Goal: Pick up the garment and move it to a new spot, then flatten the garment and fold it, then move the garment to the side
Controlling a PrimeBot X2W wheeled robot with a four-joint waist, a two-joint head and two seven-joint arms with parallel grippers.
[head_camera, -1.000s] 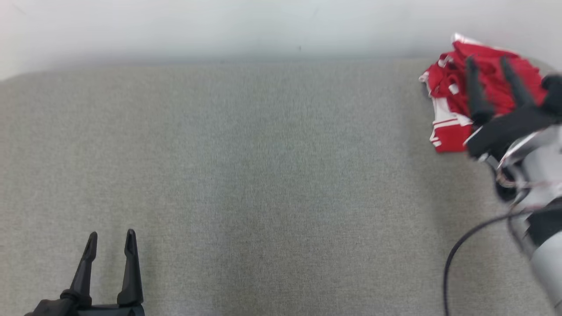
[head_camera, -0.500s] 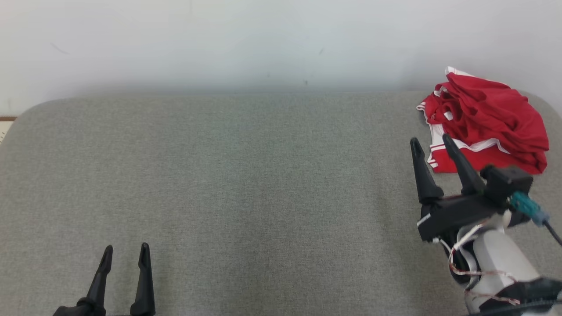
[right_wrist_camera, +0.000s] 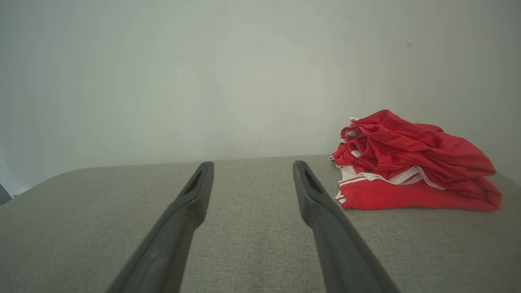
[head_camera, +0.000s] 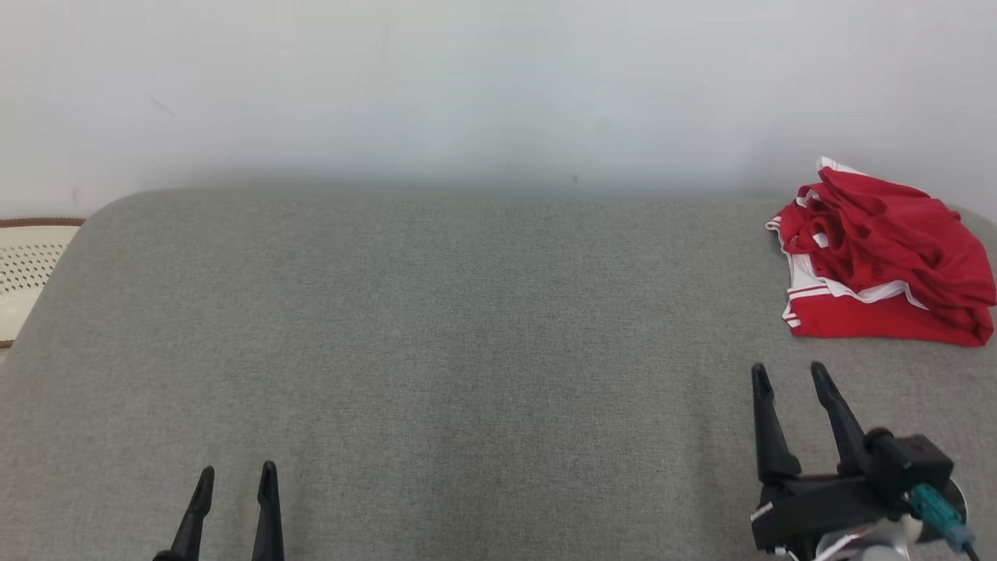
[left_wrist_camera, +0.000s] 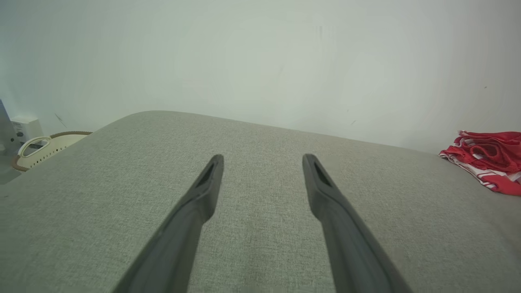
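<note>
The red garment (head_camera: 884,261) with white stripes lies in a loose heap on the grey cushion (head_camera: 467,351) at 2 o'clock in the head view, close to the wall (head_camera: 467,78). The right gripper (head_camera: 789,370) is at 5 o'clock with its fingers spread, near the garment but not touching it. The left gripper (head_camera: 237,471) is at 7 o'clock, also spread and empty. At 9 o'clock is perhaps a pale basket (head_camera: 27,265).

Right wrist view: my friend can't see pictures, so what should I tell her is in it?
A red garment with white stripes lies loosely folded on a grey padded surface, at the right, close to a pale wall. The right gripper is open and empty, its two dark fingers pointing past the garment's left side.
</note>
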